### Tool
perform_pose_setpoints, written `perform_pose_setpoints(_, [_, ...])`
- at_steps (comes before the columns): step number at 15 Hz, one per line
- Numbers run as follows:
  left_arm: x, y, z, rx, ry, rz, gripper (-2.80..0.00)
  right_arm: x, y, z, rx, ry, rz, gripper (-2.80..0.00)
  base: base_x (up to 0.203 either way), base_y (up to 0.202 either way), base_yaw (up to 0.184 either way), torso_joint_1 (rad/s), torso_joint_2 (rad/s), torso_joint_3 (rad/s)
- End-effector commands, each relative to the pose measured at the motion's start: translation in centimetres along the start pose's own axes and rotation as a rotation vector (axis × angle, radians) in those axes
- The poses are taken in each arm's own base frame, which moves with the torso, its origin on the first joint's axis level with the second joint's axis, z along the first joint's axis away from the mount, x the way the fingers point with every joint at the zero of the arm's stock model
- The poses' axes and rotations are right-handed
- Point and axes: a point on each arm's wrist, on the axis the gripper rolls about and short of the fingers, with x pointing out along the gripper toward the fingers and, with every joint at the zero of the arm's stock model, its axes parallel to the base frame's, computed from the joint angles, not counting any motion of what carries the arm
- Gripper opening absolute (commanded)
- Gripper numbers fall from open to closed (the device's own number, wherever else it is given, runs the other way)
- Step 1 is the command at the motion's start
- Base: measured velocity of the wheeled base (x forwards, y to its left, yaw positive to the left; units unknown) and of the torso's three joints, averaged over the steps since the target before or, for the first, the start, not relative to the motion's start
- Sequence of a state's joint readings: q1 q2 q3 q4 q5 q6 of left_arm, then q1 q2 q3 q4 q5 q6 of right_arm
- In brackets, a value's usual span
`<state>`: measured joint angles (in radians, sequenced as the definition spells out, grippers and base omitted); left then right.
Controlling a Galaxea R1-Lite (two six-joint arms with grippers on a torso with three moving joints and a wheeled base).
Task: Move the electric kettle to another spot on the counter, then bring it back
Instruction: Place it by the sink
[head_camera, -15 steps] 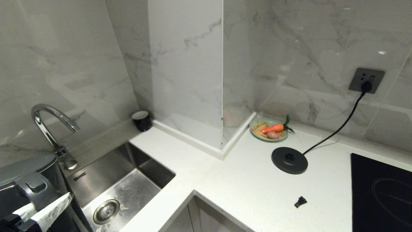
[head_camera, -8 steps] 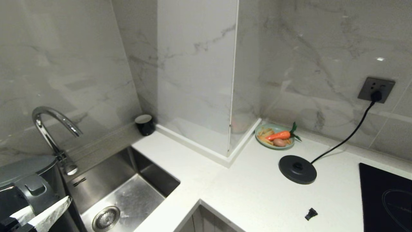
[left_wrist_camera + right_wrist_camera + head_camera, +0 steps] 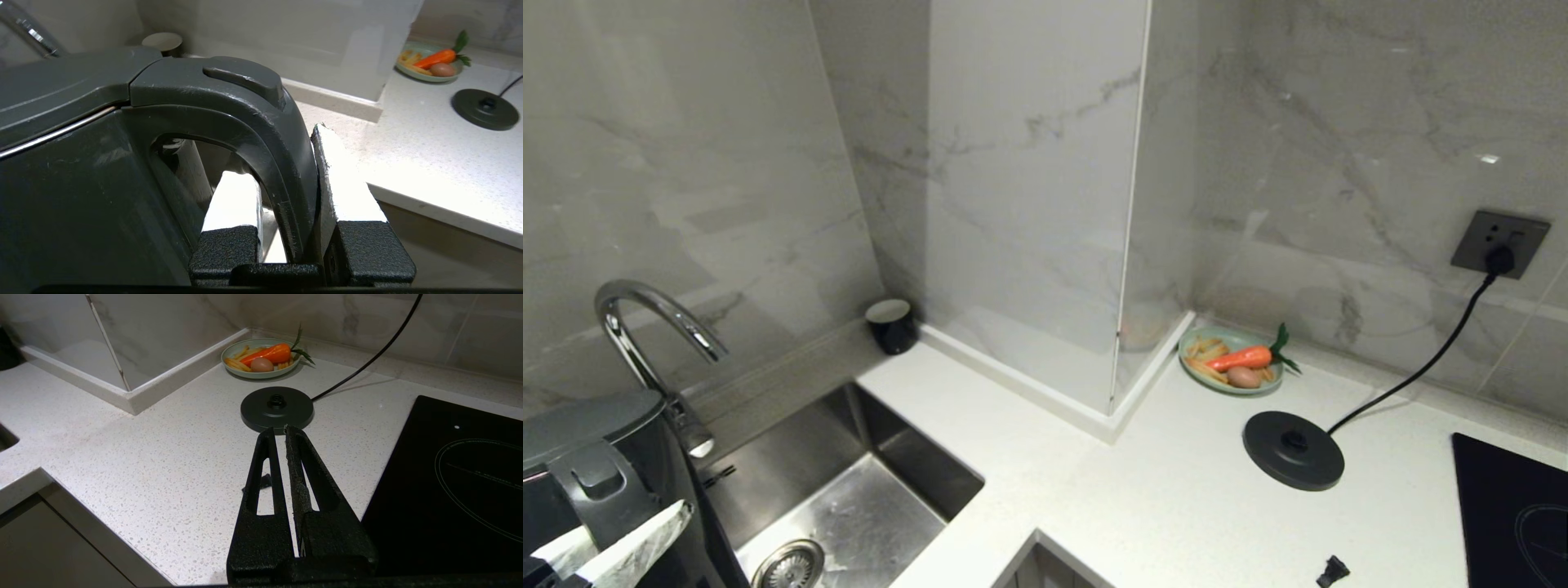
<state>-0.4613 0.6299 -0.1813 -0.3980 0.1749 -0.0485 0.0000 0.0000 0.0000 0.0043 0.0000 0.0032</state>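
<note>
Black and grey, the electric kettle (image 3: pixel 600 482) hangs at the robot's left, over the near end of the steel sink (image 3: pixel 849 490) and beside the tap (image 3: pixel 654 343), well apart from its round base (image 3: pixel 1293 449) on the white speckled counter (image 3: pixel 1176 506). The left gripper (image 3: pixel 286 196) is clamped on the dark handle (image 3: pixel 261 134), one white-padded finger threaded through the loop and the other pressed against its outer face, the jaws narrowed to the handle's thickness. The right gripper (image 3: pixel 280 435) sits idle above the counter near the base, its two fingers drawn nearly together and holding nothing.

Compared with a second ago, the whole scene has slid rightward and down in the head view: the base, the plate of vegetables (image 3: pixel 1232 363) and the wall socket (image 3: pixel 1499 241) all sit further right and lower, while kettle and gripper keep almost the same corner. That reads as the robot itself turning or driving, not the objects moving. I judge the kettle is being carried off its base, with neither set-down done yet.
</note>
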Motion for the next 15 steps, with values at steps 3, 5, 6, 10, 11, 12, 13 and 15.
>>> perform_pose_setpoints(3, [0.13,-0.02,-0.02,0.001,0.006,0.001,-2.80,0.00,0.00,0.00,0.000,0.000,0.000,-2.80,0.000,0.000,0.000,0.000,0.00,0.000])
perform_pose_setpoints(5, [0.13,-0.03,-0.02,0.001,0.006,-0.003,-2.80,0.00,0.00,0.00,0.000,0.000,0.002,-2.80,0.000,0.000,0.000,0.000,0.00,0.000])
perform_pose_setpoints(6, [0.13,-0.03,-0.02,0.001,0.006,-0.003,-2.80,0.00,0.00,0.00,0.000,0.000,0.002,-2.80,0.000,0.000,0.000,0.000,0.00,0.000])
perform_pose_setpoints(10, [0.11,-0.04,-0.01,0.000,0.005,-0.005,-2.80,0.00,0.00,0.00,0.000,0.000,0.000,-2.80,0.002,0.001,-0.025,-0.001,0.00,0.000])
perform_pose_setpoints(11, [0.09,-0.03,-0.01,0.000,0.004,-0.005,-2.80,0.00,0.00,0.00,0.000,0.000,0.001,-2.80,0.005,0.011,-0.150,0.002,-0.02,0.002])
perform_pose_setpoints(12, [0.07,-0.03,0.01,-0.001,0.001,-0.005,-2.80,0.00,0.00,0.00,0.000,0.000,0.000,-2.80,0.001,0.006,-0.173,0.004,0.00,-0.005])
perform_pose_setpoints(13, [0.06,-0.03,0.02,0.000,0.000,-0.005,-2.80,0.00,0.00,0.00,0.000,0.000,0.000,-2.80,0.003,0.008,-0.176,0.009,0.00,0.000])
perform_pose_setpoints(15, [0.01,-0.02,0.05,-0.003,-0.003,-0.004,-2.80,0.00,0.00,0.00,0.000,0.000,0.000,-2.80,0.000,0.006,-0.174,0.001,0.00,0.003])
